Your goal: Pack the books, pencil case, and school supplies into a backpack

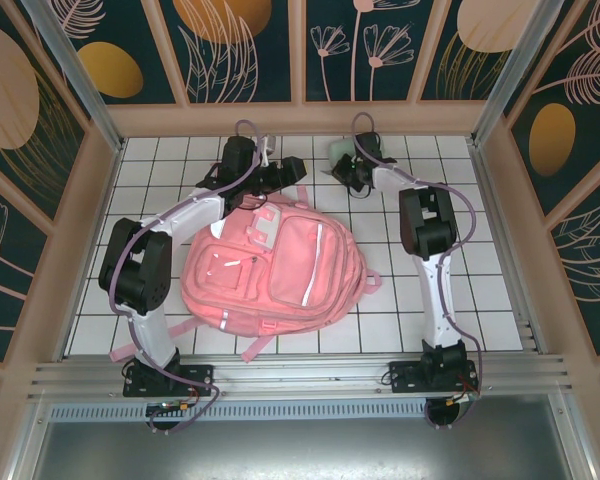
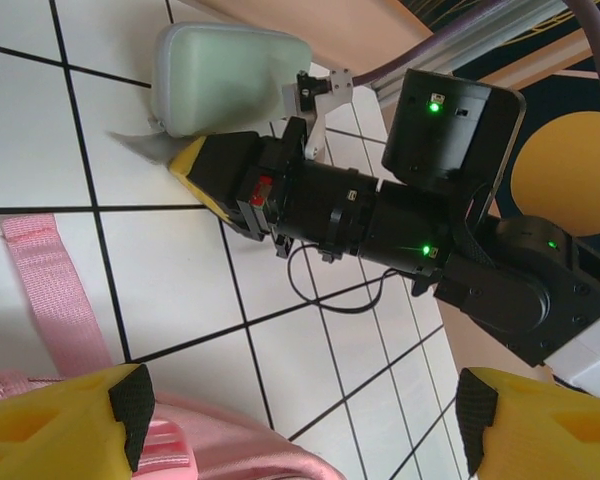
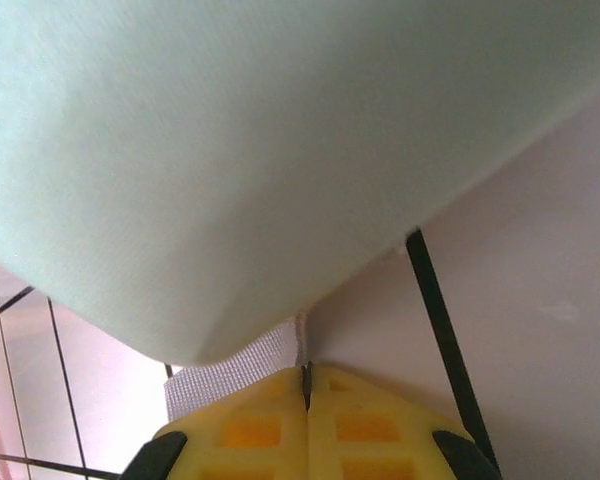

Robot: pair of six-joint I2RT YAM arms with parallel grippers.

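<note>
Two right fingers (image 3: 250,430) pinch the pencil case (image 3: 230,150) by its grey tab (image 3: 230,378)

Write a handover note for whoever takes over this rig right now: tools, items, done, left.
Left tool: open, holding nothing, near the backpack's far end.
Right tool: shut on the grey tab of the pencil case.
Pencil case lies on the table beyond the backpack, apart from it; backpack lies flat mid-table.
Done: tab gripped. Backpack's contents cannot be judged.
Left: carry the case into the backpack, likely with the left tool holding the opening.
</note>
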